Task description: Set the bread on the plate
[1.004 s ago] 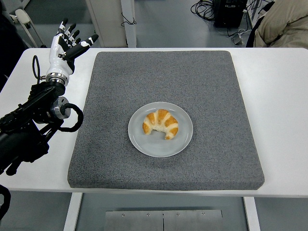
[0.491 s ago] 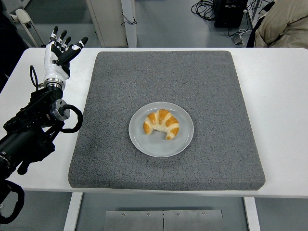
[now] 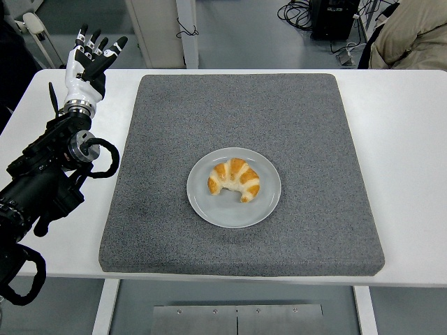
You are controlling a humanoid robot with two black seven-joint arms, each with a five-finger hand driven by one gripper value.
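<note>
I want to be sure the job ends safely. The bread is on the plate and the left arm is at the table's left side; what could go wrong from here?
Little seems at risk. The croissant lies fully inside the plate, which sits flat on the grey mat. One risk: the left hand, fingers spread and empty, is raised near the table's far left corner, so a careless move might strike the table edge. Another: the arm's looped cable hangs close to the mat and could perhaps catch it.

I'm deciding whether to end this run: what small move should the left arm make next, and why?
Probably just pull the arm back to rest. The croissant already lies wholly on the grey plate, mid-mat. The left hand is open, holds nothing, and hangs over the table's far-left corner, well clear of the plate.
</note>
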